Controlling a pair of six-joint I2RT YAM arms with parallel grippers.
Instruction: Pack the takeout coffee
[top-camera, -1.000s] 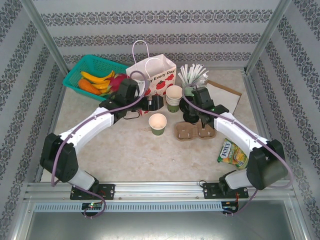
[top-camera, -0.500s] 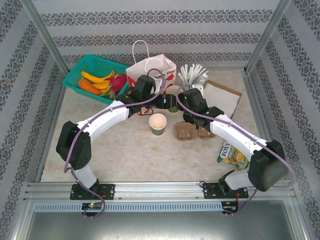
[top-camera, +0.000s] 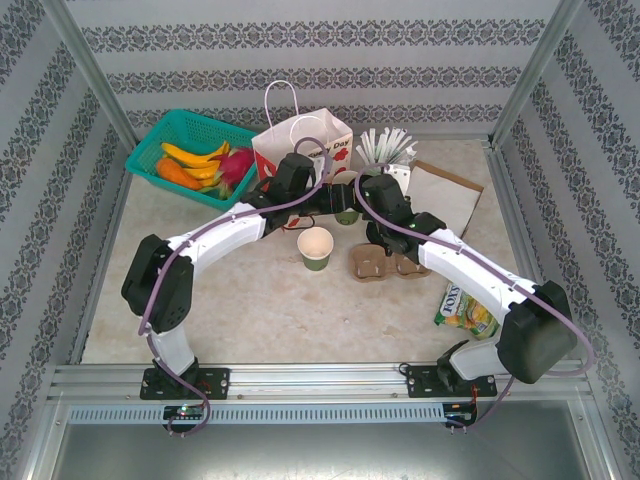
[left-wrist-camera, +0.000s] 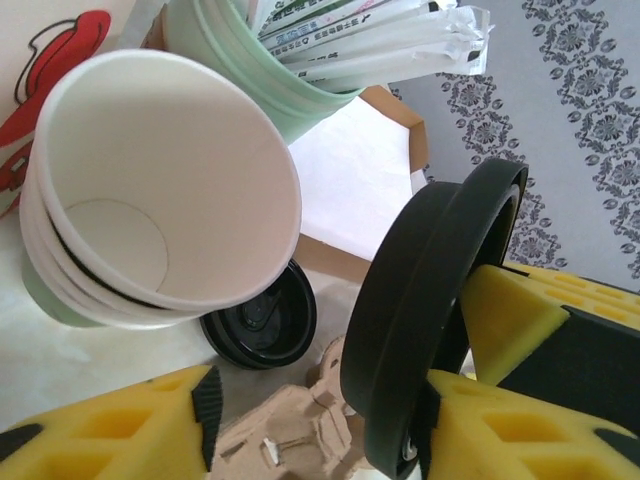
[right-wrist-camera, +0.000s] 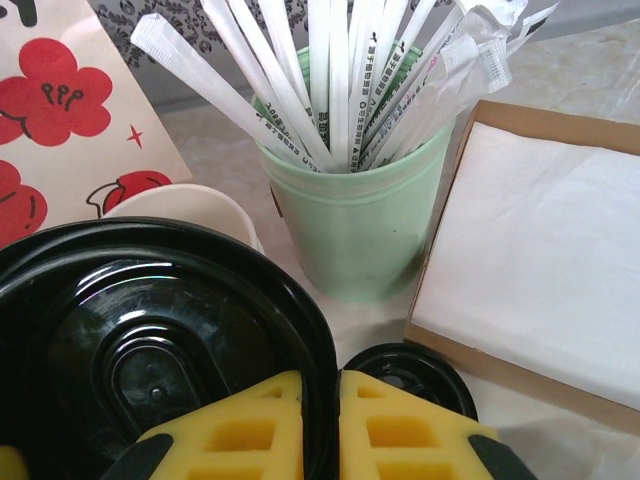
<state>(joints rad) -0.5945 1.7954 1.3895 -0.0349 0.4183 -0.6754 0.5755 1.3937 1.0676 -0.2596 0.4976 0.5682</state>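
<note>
Both arms reached in toward the far middle of the tabletop, wrists nearly meeting. The left gripper (left-wrist-camera: 318, 405) stood with jaws partway apart beside the cup stack (left-wrist-camera: 150, 200), gripping nothing; the right gripper (right-wrist-camera: 320, 390) pinched a black lid (right-wrist-camera: 150, 340) by its rim. The dark green cup (top-camera: 315, 246) stood upright and lidless, pale inside, mid-tabletop, just left of the carrier (top-camera: 384, 265). Since a second before, the left arm had swung rightward from the bag (top-camera: 300, 140); the cup had not moved
</note>
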